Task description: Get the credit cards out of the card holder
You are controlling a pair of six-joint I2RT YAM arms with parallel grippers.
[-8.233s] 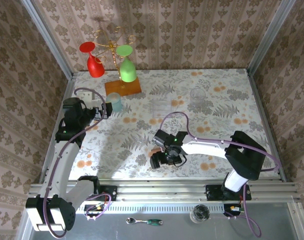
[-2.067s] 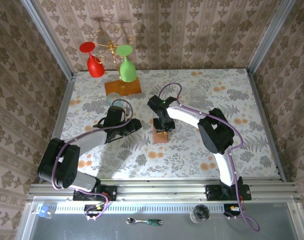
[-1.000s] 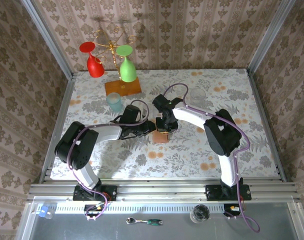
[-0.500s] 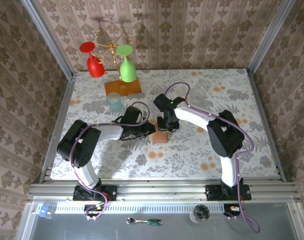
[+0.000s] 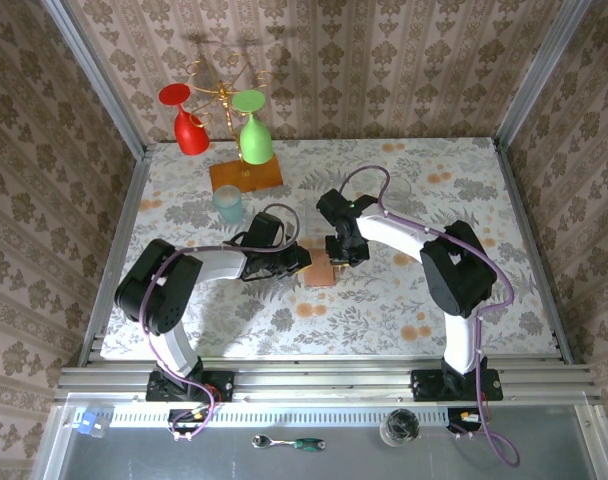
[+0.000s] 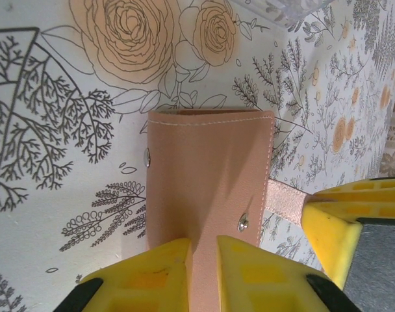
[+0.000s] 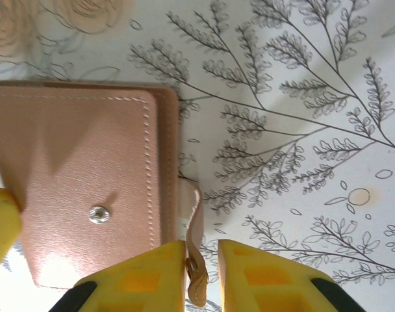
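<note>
The card holder [image 5: 321, 271], a flat tan-pink leather wallet, lies closed on the floral table near the middle. My left gripper [image 5: 302, 262] comes from the left, and in the left wrist view [image 6: 204, 260] its yellow fingers are shut on the card holder's [image 6: 210, 169] near edge. The snap tab [image 7: 193, 221] hangs free off the card holder's [image 7: 87, 169] side, unsnapped. It stands between the fingers of my right gripper [image 7: 201, 273], touching the left one with a gap to the other. The right gripper [image 5: 341, 255] is slightly open. The credit cards are hidden inside.
A glass rack on an orange wooden base [image 5: 246, 175] holds a red glass [image 5: 189, 125] and a green glass [image 5: 254, 135] at the back left. A pale blue cup [image 5: 228, 204] stands just behind my left arm. A clear glass [image 5: 396, 188] sits behind the right arm.
The right gripper has shifted a little to the right and its jaws have parted around the tab. The left gripper stays clamped on the card holder.
</note>
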